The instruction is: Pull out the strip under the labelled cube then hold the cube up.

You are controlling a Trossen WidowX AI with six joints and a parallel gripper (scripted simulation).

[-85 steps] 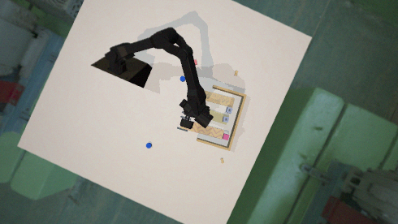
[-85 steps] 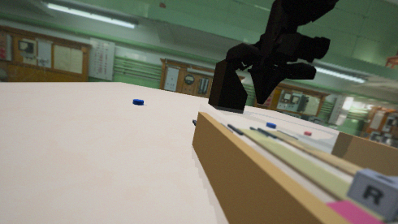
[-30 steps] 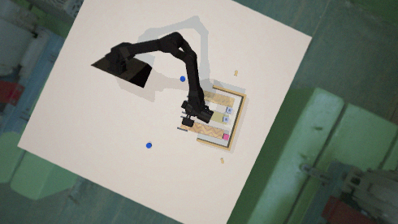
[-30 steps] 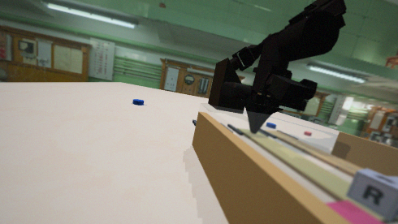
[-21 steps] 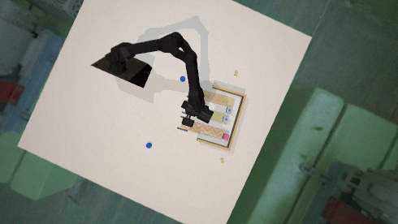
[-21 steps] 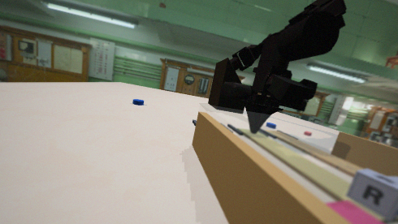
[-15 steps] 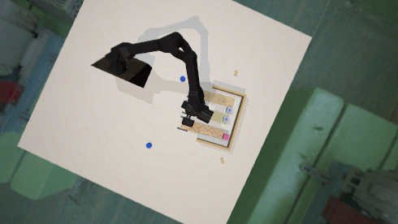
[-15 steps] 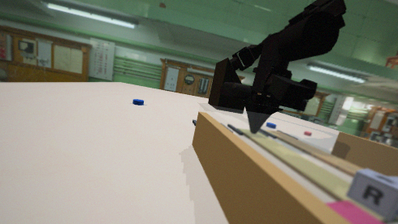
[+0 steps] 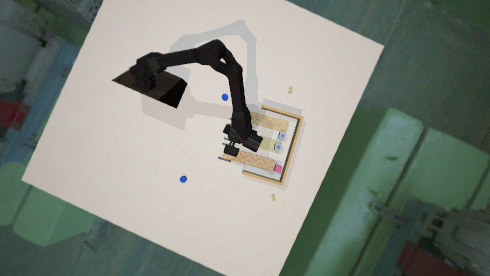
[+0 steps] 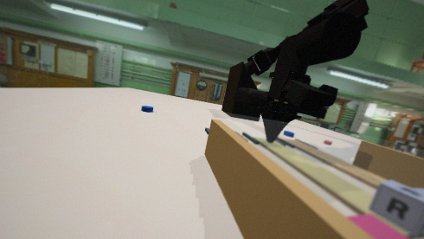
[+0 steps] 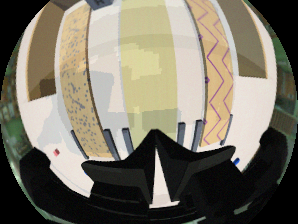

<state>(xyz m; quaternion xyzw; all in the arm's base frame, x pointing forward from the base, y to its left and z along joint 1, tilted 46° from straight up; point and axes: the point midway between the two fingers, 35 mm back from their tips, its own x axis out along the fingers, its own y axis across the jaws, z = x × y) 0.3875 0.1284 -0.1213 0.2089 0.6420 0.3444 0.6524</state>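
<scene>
The olive strip [image 9: 269, 144] [image 10: 322, 173] [image 11: 149, 95] lies between the speckled strip [image 9: 270, 122] [image 11: 75, 85] and the zigzag strip [image 9: 250, 159] [image 11: 217, 75]. A grey cube marked R [image 9: 278, 147] [image 10: 398, 209] appears to rest on the olive strip's far end. Another grey cube [image 9: 282, 135] [image 11: 101, 3], also with a mark, sits in the gap beside the speckled strip. A pink block [image 9: 278, 169] [image 10: 377, 228] is at the zigzag strip's far end. My gripper [image 10: 271, 140] [image 11: 154, 132] is shut and empty, its tips very low at the olive strip's near end; contact is unclear.
A wooden wall [image 9: 291, 150] [image 10: 260, 182] surrounds the strips on three sides, open toward the arm. Thin dark guides [image 11: 127, 140] [image 11: 181, 136] flank the strips' near ends. Blue discs [image 9: 224, 97] [image 9: 183, 179] and a small red piece [image 10: 327, 142] [image 11: 56, 152] lie outside.
</scene>
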